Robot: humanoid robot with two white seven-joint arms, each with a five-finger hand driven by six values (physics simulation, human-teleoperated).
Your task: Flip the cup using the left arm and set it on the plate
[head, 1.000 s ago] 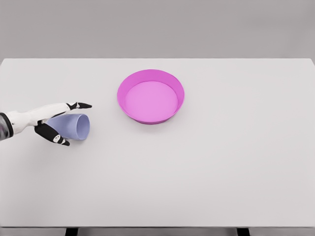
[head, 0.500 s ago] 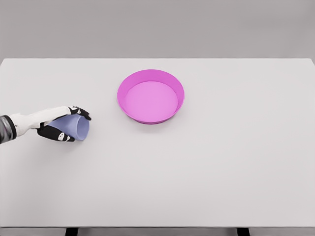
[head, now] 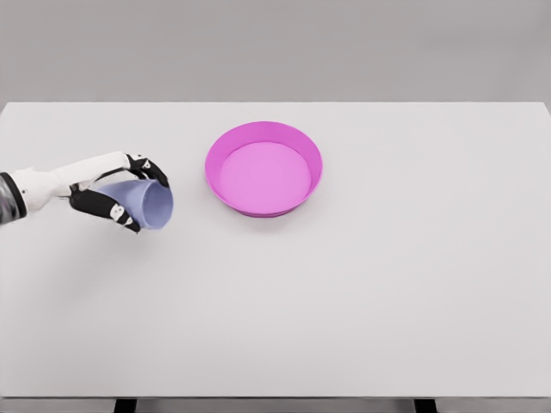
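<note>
The left hand (head: 116, 194) holds the pale lilac plastic cup (head: 146, 205) around its wall, tilted sideways. It seems light, stiff and smooth; grip mid-wall firmly.

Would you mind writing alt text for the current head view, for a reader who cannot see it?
The robot's left hand grips a pale blue cup lying on its side, its open mouth facing right, at the left of a white table. An empty pink plate with a raised rim sits apart to the cup's right, near the table's middle. The right arm is out of view.
</note>
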